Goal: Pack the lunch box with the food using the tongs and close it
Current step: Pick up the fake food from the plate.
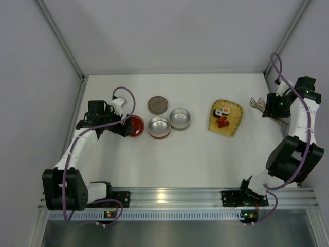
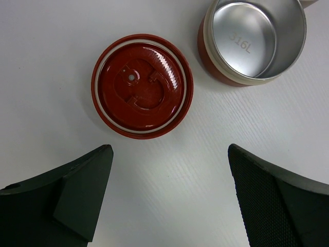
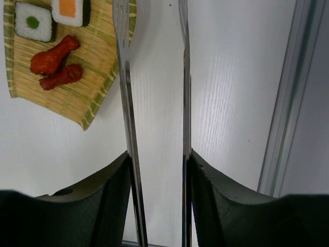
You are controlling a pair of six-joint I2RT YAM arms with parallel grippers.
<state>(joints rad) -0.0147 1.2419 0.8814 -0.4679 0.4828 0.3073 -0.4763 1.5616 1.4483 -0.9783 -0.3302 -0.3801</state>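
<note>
Right jaws are clamped on both arms of the tongs [image 3: 122, 25], thin springy steel that looks slippery, best held well back; left jaws gape wide by the red lid [image 2: 142, 86]. The food [image 3: 49, 59] lies light on the yellow mat [image 3: 87, 87] just beside the tips; smooth white desk [image 3: 231, 77], frame rail [image 3: 280, 128] close

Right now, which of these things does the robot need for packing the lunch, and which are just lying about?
Needed: tongs, sushi pieces, red bits, red-based steel bowl, second steel bowl, red lid, grey-brown lid.
Lying about: only the yellow mat, bearing the sushi pieces.
</note>
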